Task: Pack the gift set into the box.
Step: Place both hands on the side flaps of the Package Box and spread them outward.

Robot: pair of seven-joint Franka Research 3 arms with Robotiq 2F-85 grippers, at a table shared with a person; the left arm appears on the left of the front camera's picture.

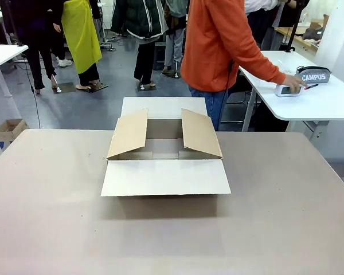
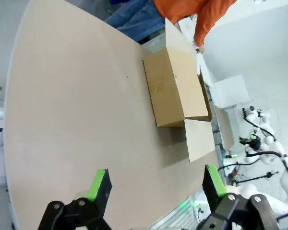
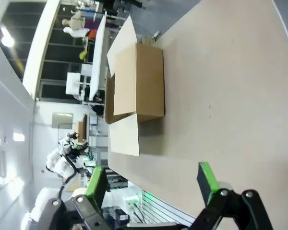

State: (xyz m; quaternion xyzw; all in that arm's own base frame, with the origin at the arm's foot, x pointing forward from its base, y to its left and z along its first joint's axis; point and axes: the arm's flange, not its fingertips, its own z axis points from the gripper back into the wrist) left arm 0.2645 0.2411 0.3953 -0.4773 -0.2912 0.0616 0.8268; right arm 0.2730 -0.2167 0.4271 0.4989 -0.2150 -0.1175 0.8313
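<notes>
Plain brown cardboard box (image 1: 163, 166), rectangular, standing at the middle of a matte beige table (image 1: 46, 223) with rounded corners. All four flaps are open: the near and far flaps spread roughly level, while the two side flaps slope up and outward. The gift set (image 1: 285, 90) lies well apart from the box, on a smooth white side table (image 1: 332, 103) at the far right. Its soft grey pouch (image 1: 314, 75), lettered "CAMPUS" in white, lies just beside a small white item under the hand (image 1: 293, 83) of a person in an orange top; a thin pen (image 1: 311, 86) lies at the pouch's edge. Left gripper (image 2: 155, 182) and right gripper (image 3: 151, 181) hover above the tabletop, green-padded fingers spread wide and holding nothing.
</notes>
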